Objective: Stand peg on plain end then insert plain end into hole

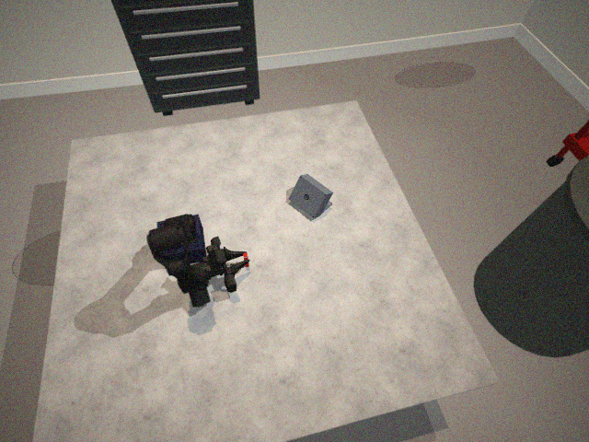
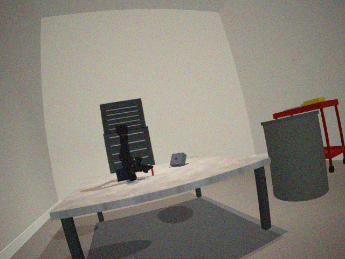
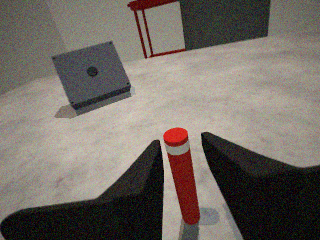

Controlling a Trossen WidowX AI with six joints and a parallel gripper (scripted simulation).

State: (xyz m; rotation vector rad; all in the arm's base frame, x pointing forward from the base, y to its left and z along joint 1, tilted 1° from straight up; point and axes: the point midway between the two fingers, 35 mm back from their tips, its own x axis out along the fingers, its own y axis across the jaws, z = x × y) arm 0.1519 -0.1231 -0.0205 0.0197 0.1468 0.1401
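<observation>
The red peg stands upright on the table, with its white band near the top end and its plain end down. My gripper is open around the upper part of the peg, with a gap between the peg and each finger in the wrist view. The left finger is nearer to the peg than the right one. The grey sloped panel stands farther off, and its face shows one dark, empty hole.
The pale table bears the arm, the peg and the panel. Beyond its edges stand a dark drawer cabinet, a large grey-green bin and a red cart.
</observation>
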